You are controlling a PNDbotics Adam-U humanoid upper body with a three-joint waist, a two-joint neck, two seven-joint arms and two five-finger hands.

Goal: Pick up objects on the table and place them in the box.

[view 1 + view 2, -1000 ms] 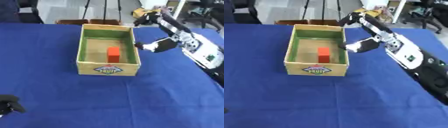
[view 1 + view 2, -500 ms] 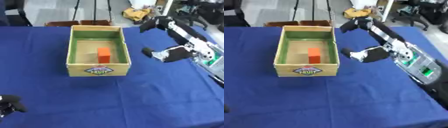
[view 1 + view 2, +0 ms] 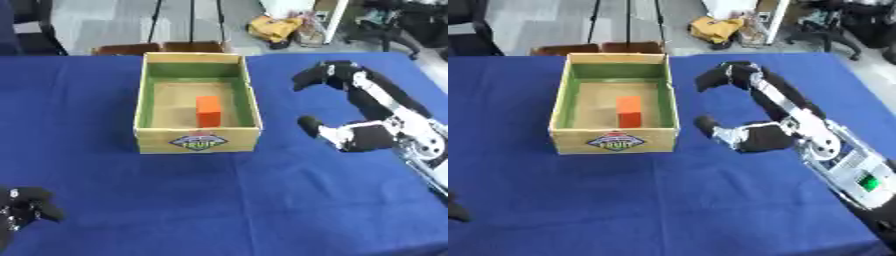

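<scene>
- The right hand (image 3: 750, 138) has pulled back from the box over the last second: it was just beside the box's right wall, and now it hangs over bare blue cloth, well clear of that wall, nearer the robot.
- Its fingers look relaxed and empty, with nothing pinched or carried (the dark fingertip points back toward the box).
- The right hand's upper finger bends in an arch above the lower one, its dark upper part near the far right of the box.
- The box (image 3: 198, 139) stands on the blue worktop (image 3: 219, 200) with its labelled wall facing the robot; the whole view has shifted a little, so I read that as head motion and not a move of the box.
- The orange block (image 3: 208, 110) lies inside the box on its floor, about mid-way along.
- The left hand (image 3: 24, 207) shows at the lower left corner, idle; I cannot tell how its fingers sit.
- My reading: the drop is done and the arm is retreating; no other loose object shows on the cloth, so little seems left.
</scene>
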